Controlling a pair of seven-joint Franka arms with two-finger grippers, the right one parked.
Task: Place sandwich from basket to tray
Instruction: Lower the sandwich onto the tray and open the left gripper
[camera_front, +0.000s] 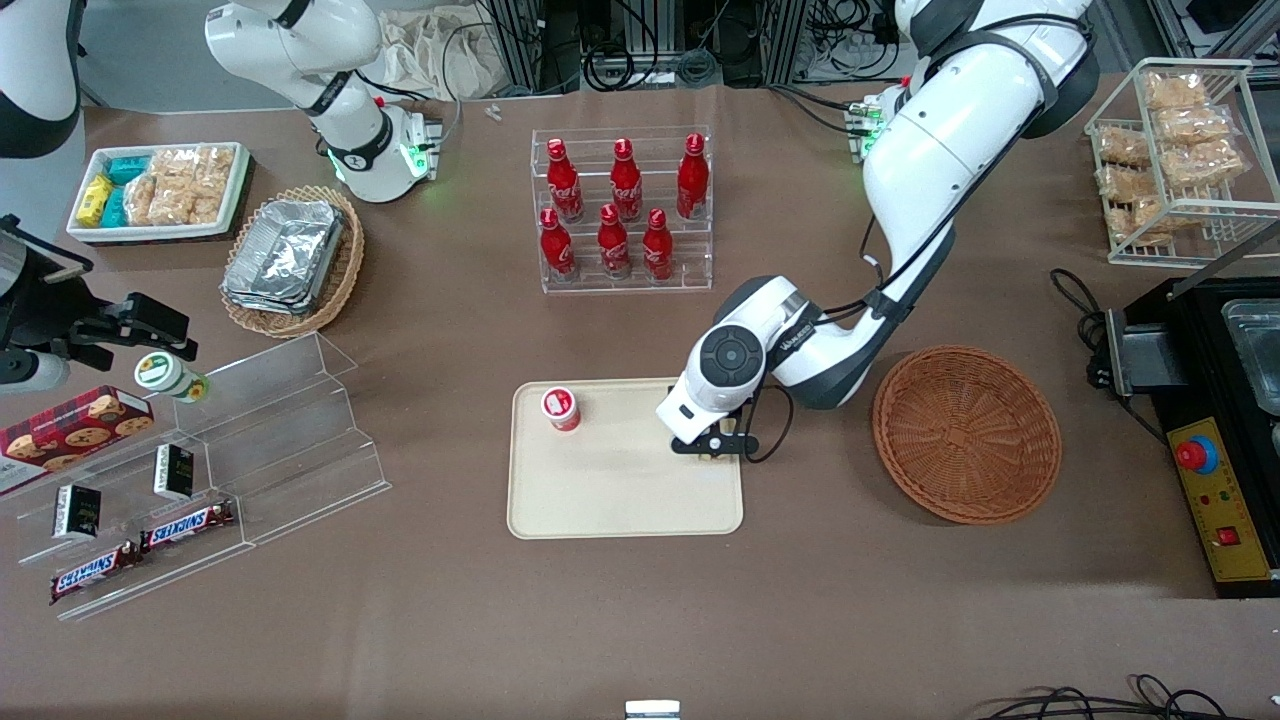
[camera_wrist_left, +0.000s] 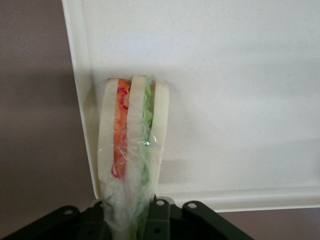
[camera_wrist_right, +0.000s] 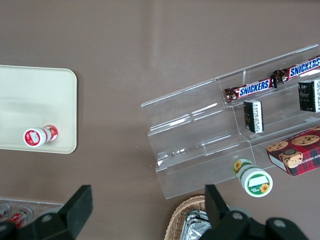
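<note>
One sandwich (camera_wrist_left: 132, 150), clear-wrapped, is standing on edge in the gripper (camera_wrist_left: 131, 220), pinched between the black fingers (camera_wrist_left: 160, 217) at its narrow end. Gripper (camera_front: 712, 440) is hovering low over the tray (camera_front: 620, 500), at about 3 o'clock on the tray as the front camera sees it, close to the rim nearest the basket (camera_front: 966, 432). Basket is lying bare, toward the working arm's end. A red-capped cup (camera_front: 561, 408) is standing on the tray near 10 o'clock, well apart from the gripper.

Wrist view is showing the sandwich's leading end reaching the tray (camera_wrist_left: 210, 75) floor just beside the rim; probably touching, though actual contact is hard to confirm.

Judgement: placing step is nearly done. Doing it well likely means nudging inward off the rim, lowering until the bread is bearing weight, then opening slowly so the wedge is tipping flat inside the tray, not over the rim. Lifting straight up afterward should be avoiding any snag on the wrap.
</note>
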